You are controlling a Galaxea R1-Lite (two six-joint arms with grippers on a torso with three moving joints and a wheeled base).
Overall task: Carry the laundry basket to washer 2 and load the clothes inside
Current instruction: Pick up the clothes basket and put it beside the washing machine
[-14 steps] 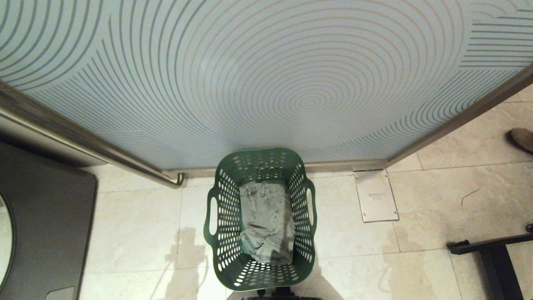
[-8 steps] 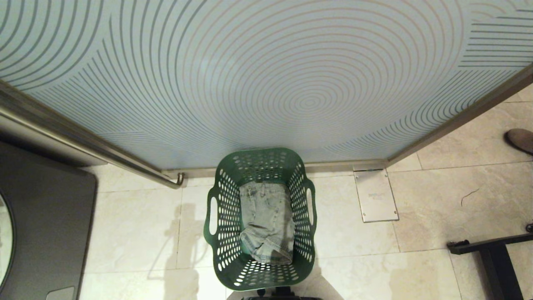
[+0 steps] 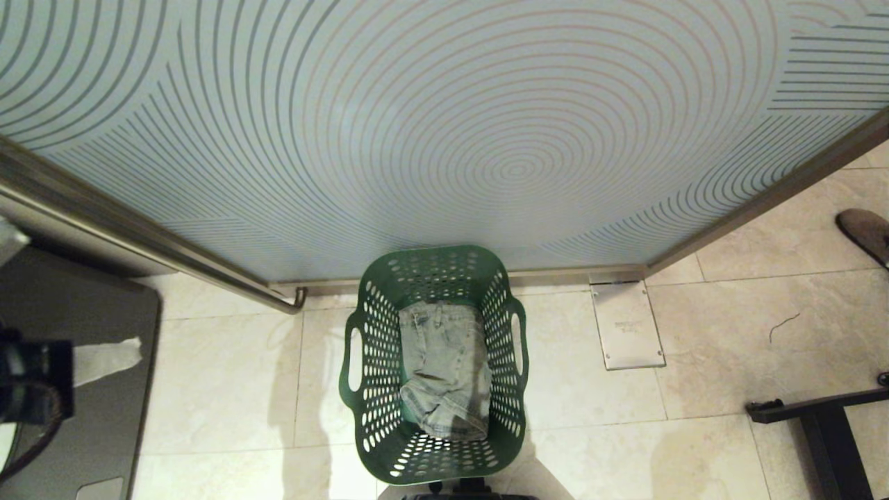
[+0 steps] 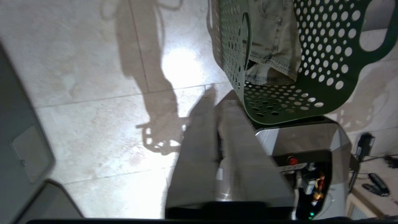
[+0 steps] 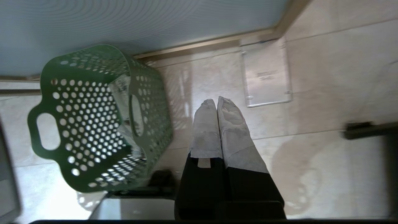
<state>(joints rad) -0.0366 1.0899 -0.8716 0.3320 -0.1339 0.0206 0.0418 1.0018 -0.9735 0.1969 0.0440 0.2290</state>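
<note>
One laundry basket (image 3: 434, 361), one denim garment (image 3: 444, 368) inside, tiled floor (image 3: 694, 417)

A frosted glass panel (image 3: 444, 125) with concentric line pattern is seen ahead, framed by a metal rail (image 3: 139, 239). Beige floor tiles (image 3: 729, 333) are laid below. A metal floor plate (image 3: 625, 325) is set near the panel. A black stand leg (image 3: 812, 410) and a brown shoe (image 3: 865, 232) are visible at right.

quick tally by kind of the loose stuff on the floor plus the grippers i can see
laundry basket: 1
denim garment in the basket: 1
grippers: 2, left gripper and right gripper
metal floor plate: 1
black stand leg: 1
total: 6
</note>
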